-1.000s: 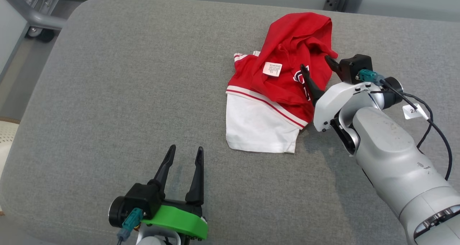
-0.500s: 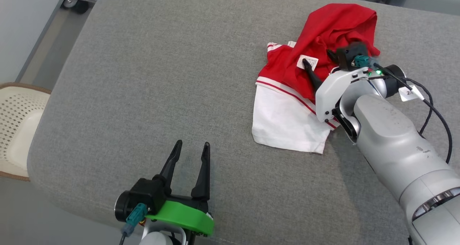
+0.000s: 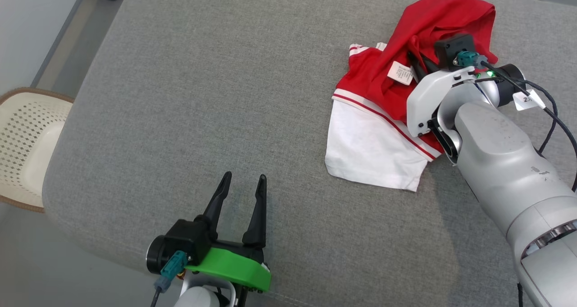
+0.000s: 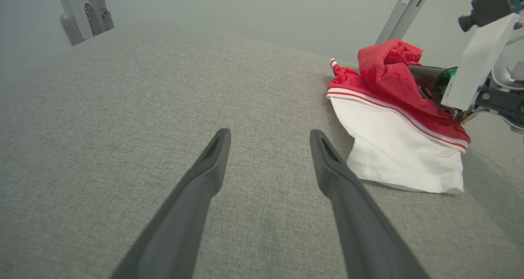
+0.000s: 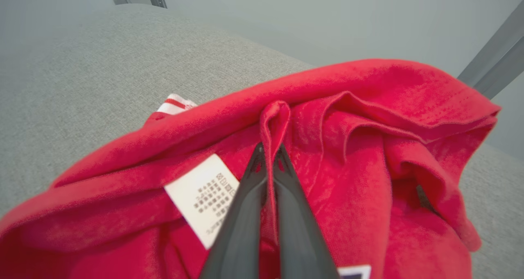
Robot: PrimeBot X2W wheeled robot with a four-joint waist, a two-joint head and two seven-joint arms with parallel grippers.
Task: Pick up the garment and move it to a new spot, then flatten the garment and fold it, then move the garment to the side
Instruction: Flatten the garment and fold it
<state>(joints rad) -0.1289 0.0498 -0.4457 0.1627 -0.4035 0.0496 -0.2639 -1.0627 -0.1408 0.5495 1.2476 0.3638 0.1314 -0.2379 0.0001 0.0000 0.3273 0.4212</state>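
The right pincer (image 5: 270,148), spread wide at the edge of the garment (image 3: 374,140) a second ago, has reached in beside the white label (image 3: 400,72), and we now see it pinched tight on a raised red fold. Our head camera has swung, bringing more of a pale basket (image 3: 22,149) into view.

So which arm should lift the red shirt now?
The right. The right pincer is shut on a fold of the red shirt; the left pincer stands open, apart from it.
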